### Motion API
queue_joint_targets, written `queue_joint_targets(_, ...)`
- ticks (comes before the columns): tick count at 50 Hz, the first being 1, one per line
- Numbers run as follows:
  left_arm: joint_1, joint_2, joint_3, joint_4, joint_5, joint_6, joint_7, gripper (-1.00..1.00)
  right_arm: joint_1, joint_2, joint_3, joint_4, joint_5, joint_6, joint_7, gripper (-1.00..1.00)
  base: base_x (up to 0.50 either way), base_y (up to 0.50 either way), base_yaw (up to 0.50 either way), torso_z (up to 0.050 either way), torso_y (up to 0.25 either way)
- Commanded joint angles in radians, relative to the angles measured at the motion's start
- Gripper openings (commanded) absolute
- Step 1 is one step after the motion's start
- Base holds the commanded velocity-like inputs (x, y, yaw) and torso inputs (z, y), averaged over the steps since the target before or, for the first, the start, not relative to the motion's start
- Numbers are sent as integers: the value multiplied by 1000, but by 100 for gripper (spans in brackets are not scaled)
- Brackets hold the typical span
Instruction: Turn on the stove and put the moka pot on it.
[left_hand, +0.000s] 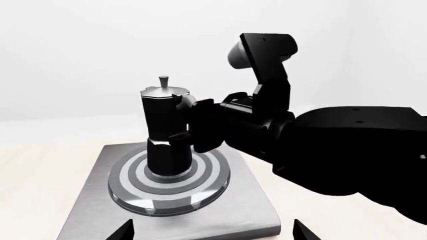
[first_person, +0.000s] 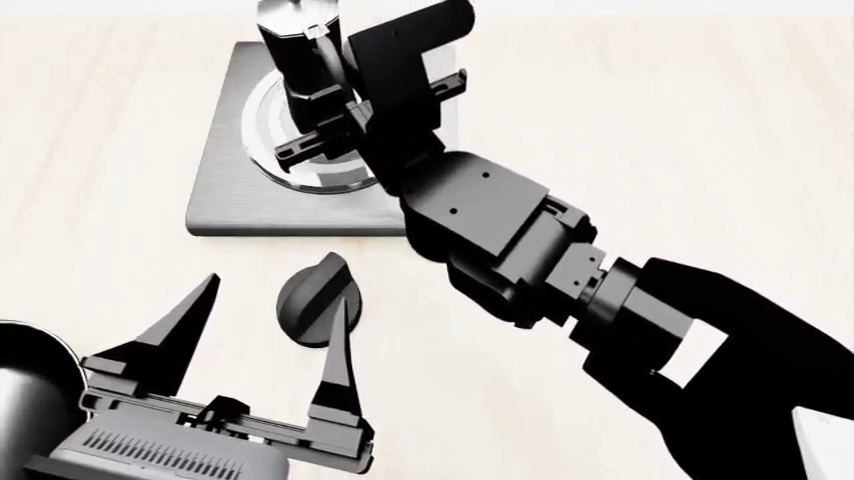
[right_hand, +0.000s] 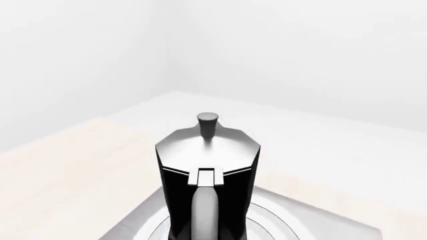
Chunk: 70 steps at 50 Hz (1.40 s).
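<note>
Grip: right gripper (left_hand: 190, 125) sat at the handle side of the moka pot (left_hand: 165, 127); its fingers stood either side of the handle, but whether they pinched it or had let go could not be told.
Idle tool: left gripper (first_person: 260, 335) hung with its jaws wide apart, nothing between them, just in front of the knob (first_person: 312, 298).
Pot: upright on the burner rings (left_hand: 170, 181), lid on, base within the innermost ring.
Stove (first_person: 220, 190): flat grey plate on the pale table (first_person: 667, 120); knob apart from it, near its front edge.
Knob setting: could not be read.
Hazard, retreat: a finger catching the handle on withdrawal would likely tip or drag the narrow, tall pot off centre.
Hazard, knob: the left fingertips stood close enough to nudge it.
Pan (first_person: 20, 390): only partly in view at the left edge, well clear of the stove.
</note>
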Motion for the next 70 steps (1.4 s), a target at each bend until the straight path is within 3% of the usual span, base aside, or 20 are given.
queue_joint_targets(1, -4, -4, -1, 8, -6, -2, -6, 100, 2, -7, 17, -3, -44, -3, -5, -100, 0, 0, 0, 0, 0)
queue_joint_targets(20, -2, -7, 0, -3, -3, 12, -6, 100, -38, -31, 2, 69, -57, -27, -34, -100, 0, 0, 0, 0, 1)
queue_joint_targets(48, -7, -10, 7, 3, -5, 10, -14, 100, -50, 0, -3, 1, -46, -13, -4, -100, 0, 0, 0, 0, 0)
queue_joint_targets(49, -8, -10, 6, 4, -7, 11, -14, 100, -51, 7, -5, -13, -46, -11, 1, 100, 0, 0, 0, 0, 0)
queue_joint_targets(70, -15, -8, 18, 16, -2, 2, -19, 100, -49, 136, -28, -255, -40, 56, 95, 100, 0, 0, 0, 0, 0)
